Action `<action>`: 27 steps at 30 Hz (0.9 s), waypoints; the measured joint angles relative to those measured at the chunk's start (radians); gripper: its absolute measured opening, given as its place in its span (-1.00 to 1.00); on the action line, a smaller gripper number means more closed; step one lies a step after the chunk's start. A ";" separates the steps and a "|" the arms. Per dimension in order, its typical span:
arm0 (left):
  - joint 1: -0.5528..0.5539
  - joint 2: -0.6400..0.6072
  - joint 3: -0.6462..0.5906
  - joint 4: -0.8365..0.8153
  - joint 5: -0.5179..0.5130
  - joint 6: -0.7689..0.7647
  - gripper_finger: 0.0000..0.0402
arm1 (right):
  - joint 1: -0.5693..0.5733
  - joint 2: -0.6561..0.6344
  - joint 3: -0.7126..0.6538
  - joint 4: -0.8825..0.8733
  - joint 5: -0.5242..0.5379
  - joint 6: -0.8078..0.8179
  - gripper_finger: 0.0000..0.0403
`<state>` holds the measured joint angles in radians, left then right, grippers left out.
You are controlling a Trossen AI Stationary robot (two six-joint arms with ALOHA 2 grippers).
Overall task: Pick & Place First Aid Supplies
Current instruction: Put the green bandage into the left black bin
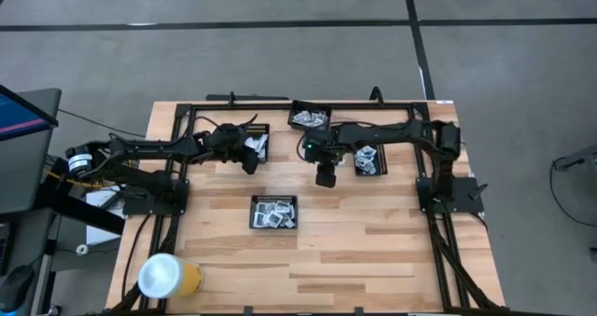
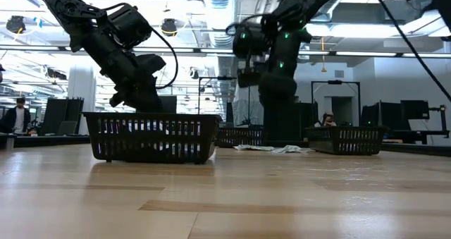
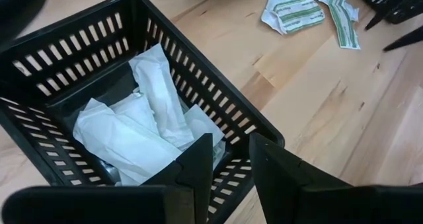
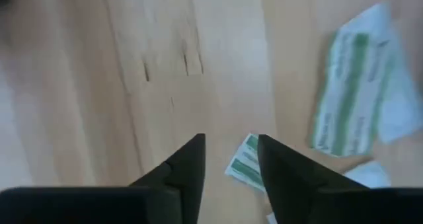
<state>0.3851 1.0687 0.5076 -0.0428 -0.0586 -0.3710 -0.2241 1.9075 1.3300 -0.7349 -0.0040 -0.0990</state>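
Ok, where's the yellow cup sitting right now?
In the high view the yellow cup stands at the table's near left corner, alone.

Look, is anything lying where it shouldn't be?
Yes. A few green-and-white packets lie loose on the bare table between the black trays, not inside one. In the low view they show as a small flat heap on the wood.

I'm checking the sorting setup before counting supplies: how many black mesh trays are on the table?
4. One at the back centre, one under the left arm, one under the right arm, one at the table's middle.
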 joint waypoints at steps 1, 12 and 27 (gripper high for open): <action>0.000 0.000 0.000 0.000 0.000 0.000 -0.50 | 0.000 0.016 0.000 0.001 0.001 0.000 -0.33; 0.000 0.000 0.000 0.006 0.000 0.000 -0.50 | -0.016 0.107 0.004 -0.040 0.092 -0.005 -0.33; 0.000 0.000 0.000 0.008 0.000 0.000 -0.50 | -0.043 0.104 -0.048 0.009 0.023 0.011 -0.96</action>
<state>0.3851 1.0683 0.5076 -0.0353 -0.0586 -0.3710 -0.2673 2.0111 1.2819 -0.7264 0.0195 -0.0885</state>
